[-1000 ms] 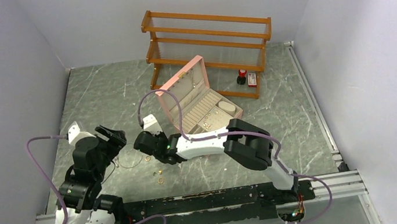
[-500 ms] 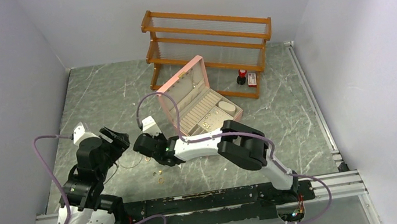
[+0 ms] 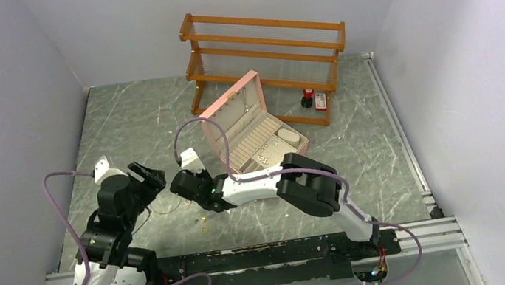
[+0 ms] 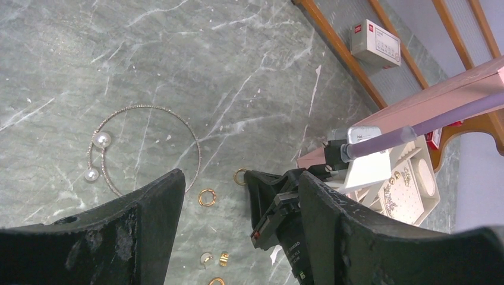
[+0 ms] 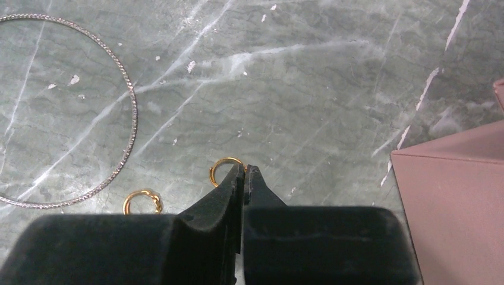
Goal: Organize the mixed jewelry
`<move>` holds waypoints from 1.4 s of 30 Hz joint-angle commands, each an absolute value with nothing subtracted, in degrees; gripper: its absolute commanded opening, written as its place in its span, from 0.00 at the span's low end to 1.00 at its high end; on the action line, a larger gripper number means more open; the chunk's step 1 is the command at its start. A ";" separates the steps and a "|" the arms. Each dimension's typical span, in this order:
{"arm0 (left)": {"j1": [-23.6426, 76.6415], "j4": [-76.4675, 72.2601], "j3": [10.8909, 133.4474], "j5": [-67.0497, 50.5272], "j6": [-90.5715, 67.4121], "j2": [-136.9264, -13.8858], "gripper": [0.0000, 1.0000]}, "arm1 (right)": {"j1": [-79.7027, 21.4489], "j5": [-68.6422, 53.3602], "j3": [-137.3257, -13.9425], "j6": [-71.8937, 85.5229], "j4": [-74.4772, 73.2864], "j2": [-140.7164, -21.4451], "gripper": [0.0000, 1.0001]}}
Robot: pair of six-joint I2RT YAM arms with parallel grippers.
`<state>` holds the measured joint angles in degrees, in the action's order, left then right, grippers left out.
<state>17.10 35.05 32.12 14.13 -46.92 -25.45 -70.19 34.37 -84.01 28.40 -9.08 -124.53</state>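
My right gripper is shut, its tips pinching the right edge of a small gold ring low over the marble table. A second gold ring lies just left of it. A thin silvery loop necklace with two pearls lies further left. In the left wrist view the pinched ring, the second ring and tiny earring bits show between my left fingers. My left gripper is open and empty, held above them. In the top view the grippers are close together, left and right.
An open pink jewelry box with some pieces inside stands right of the right gripper. A wooden rack stands at the back, with a small red-and-black bottle under it. Grey walls enclose the table.
My left arm has shifted slightly right toward the rings. My right gripper has edged a little left and stays shut at the gold ring.
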 commanded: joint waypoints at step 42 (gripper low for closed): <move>17.31 12.70 22.63 -24.33 -45.62 -33.89 0.38 | -69.88 24.79 -57.72 41.84 7.33 -91.09 0.04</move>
